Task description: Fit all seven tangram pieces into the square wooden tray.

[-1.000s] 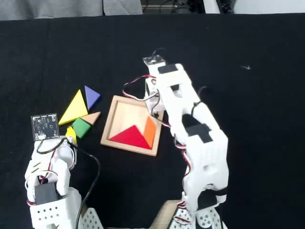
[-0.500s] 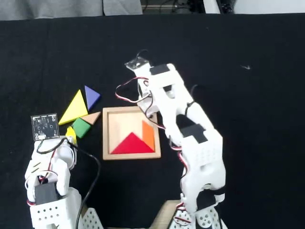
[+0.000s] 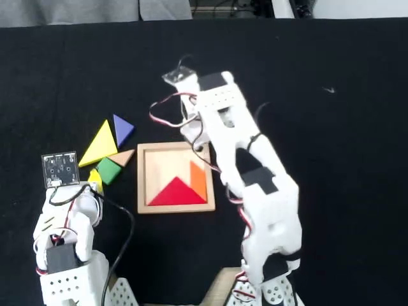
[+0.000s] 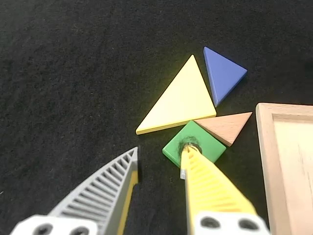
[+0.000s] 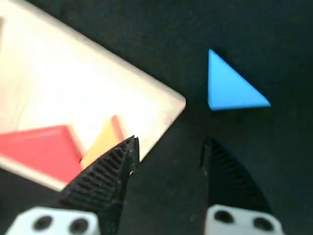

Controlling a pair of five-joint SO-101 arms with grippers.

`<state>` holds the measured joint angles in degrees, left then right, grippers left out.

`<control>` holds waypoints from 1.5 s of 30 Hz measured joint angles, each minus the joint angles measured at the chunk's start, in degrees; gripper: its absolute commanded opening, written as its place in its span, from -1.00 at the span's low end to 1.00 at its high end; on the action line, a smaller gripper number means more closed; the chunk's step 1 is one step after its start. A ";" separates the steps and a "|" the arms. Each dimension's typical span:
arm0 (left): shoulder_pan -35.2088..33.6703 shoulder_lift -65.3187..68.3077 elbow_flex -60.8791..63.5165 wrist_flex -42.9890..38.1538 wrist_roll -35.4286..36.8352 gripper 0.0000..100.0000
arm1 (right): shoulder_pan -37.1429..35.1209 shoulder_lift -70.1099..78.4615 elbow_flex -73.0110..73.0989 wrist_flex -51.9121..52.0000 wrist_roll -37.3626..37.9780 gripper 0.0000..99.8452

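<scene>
Though apart, light-blue triangle (image 5: 230,88) near right tool (image 5: 169,142)

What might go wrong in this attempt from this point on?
1. The right end effector hangs open at the tray corner; going for the light blue triangle might bump the tray and shift the red triangle.
2. The left end effector is open with one finger over the green square, close against the yellow triangle; grasping may scatter neighbours.

Pale bare-wood tray (image 3: 175,177), matt black tablecloth (image 3: 331,127)
</scene>
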<state>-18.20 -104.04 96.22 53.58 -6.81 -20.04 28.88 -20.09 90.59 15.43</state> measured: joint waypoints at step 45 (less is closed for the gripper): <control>13.63 83.25 -64.97 2.64 22.77 -0.57 | 11.87 -28.57 51.52 -43.25 -9.93 -0.58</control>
<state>-4.57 -20.79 31.25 56.22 15.96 -8.18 0.31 31.43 47.34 5.49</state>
